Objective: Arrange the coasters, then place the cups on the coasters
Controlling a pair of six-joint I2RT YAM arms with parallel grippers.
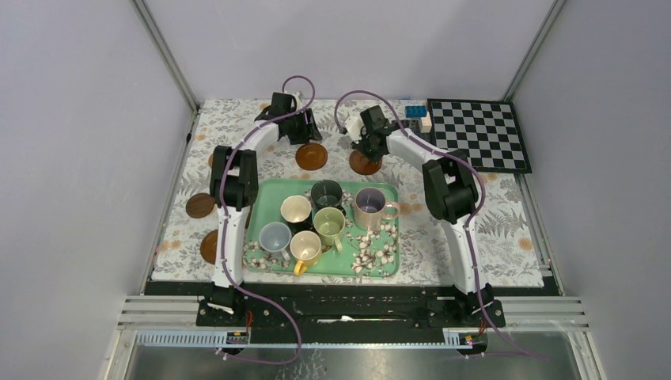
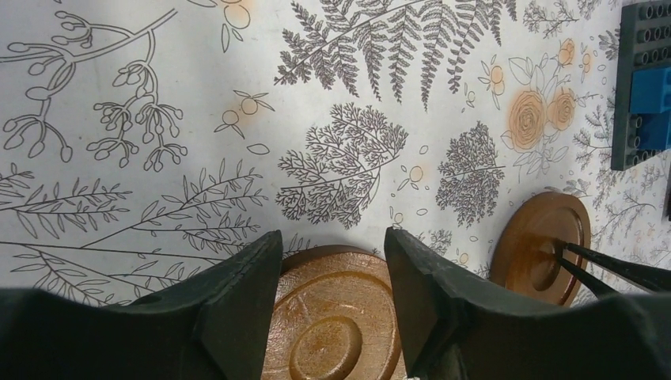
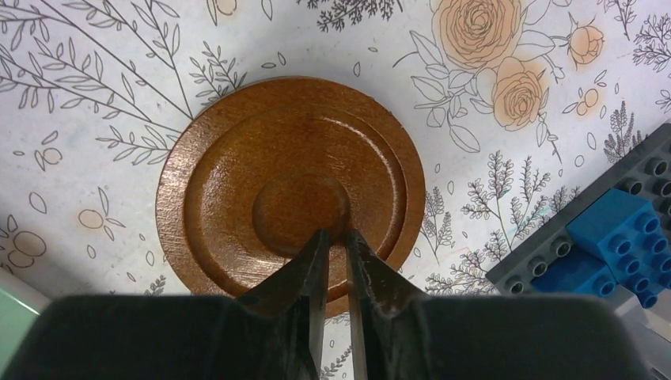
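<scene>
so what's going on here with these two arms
Both arms reach to the far side of the table, each at a coaster. The left end effector is open, its fingers either side of one coaster. The right end effector is shut, tips over the middle of a second coaster. All six cups sit on the green tray, none on a coaster yet; more coasters lie by the table's left edge.

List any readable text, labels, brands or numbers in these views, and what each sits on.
None can be read in any view.
The cups, coasters, tray, chessboard, toy blocks and tablecloth show only plain surfaces or patterns, with no lettering.
</scene>
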